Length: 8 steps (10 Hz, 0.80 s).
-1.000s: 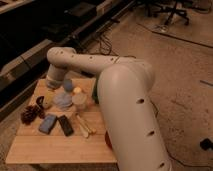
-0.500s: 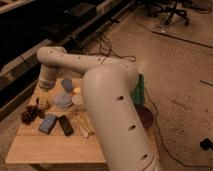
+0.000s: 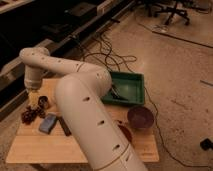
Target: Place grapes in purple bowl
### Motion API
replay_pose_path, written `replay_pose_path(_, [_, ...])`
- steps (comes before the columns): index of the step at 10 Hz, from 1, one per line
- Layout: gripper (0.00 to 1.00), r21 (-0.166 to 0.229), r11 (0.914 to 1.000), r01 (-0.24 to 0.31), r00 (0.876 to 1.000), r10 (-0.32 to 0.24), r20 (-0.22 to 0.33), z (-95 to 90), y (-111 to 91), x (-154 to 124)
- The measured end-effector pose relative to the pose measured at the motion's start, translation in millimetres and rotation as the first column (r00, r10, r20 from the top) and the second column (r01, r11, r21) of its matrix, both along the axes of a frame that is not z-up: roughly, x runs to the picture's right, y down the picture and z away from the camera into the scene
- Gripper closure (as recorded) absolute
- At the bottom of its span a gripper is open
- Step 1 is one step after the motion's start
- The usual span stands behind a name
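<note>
Your arm point(image 3: 75, 95) has swung further left since half a second ago. Its shoulder link has moved off the right side of the table point(image 3: 35, 147), so more of the green tray point(image 3: 131, 86) and all of the purple bowl point(image 3: 140, 117) now show.

The arm rises from the bottom of the view as one thick white link and bends at an elbow above the table's middle. It then reaches left to a second bend and drops straight down. The gripper point(image 3: 33, 96) hangs at the end of that drop, over the table's far left corner and just above the grapes point(image 3: 28, 115). You can't tell how far it is open or whether it holds anything.

The grapes lie on the table's left edge, well apart from the purple bowl at the right end. An orange bowl point(image 3: 126, 133) peeks out beside the arm, just left of the purple one. A blue block point(image 3: 48, 123) and a dark bar point(image 3: 64, 126) lie near the grapes.
</note>
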State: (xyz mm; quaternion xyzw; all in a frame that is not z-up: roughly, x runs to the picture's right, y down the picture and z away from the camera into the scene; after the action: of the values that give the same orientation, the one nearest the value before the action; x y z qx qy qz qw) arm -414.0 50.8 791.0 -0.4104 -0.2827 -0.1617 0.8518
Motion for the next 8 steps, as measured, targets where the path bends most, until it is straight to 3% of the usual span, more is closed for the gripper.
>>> replay_pose_path(3, [0.20, 0.002, 0.9986, 0.053, 0.998, -0.053, 0.026, 17.4, 22.1, -6.8])
replay_pose_path(6, [0.20, 0.034, 0.9936, 0.107, 0.993, -0.109, 0.037, 50.0, 52.5, -8.1])
replay_pose_path(8, [0.30, 0.000, 0.9944, 0.106, 0.992, -0.105, 0.070, 75.7, 68.0, -13.3])
